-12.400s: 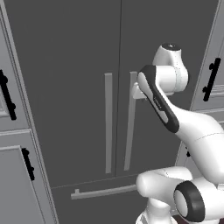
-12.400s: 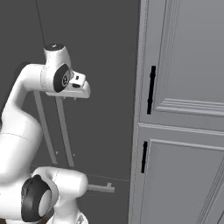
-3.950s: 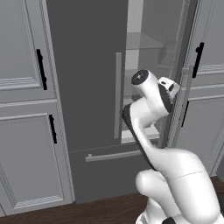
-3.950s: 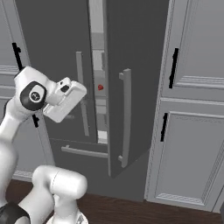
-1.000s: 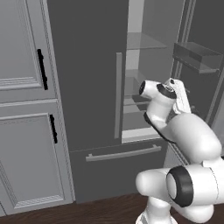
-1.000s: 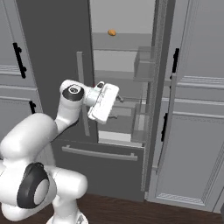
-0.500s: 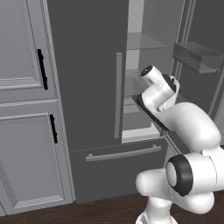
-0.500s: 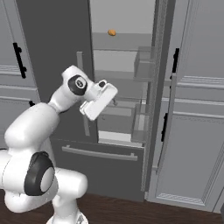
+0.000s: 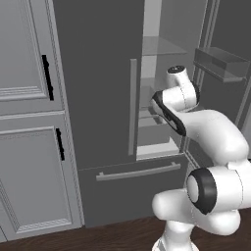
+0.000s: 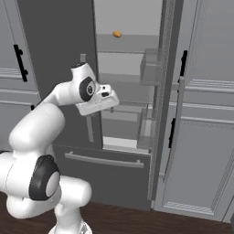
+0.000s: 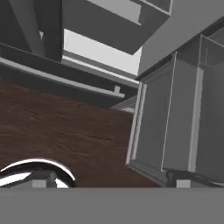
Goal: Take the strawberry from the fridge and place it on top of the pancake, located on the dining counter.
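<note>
One fridge (image 9: 98,98) door now stands wide open.

matt dark grey fridge (image 9: 98,88) with brushed silver metal handle (image 9: 132,105), clear glass shelves (image 9: 162,46), glossy white plastic arm (image 9: 211,132), dark wood-grain floor (image 11: 65,135).

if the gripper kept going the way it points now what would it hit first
Probably the wood floor. The hand view looks down along the gripper at floorboards in front of the open fridge, with the door bin off to one side. Depth is unclear, so the lower drawer front could come first.
</note>
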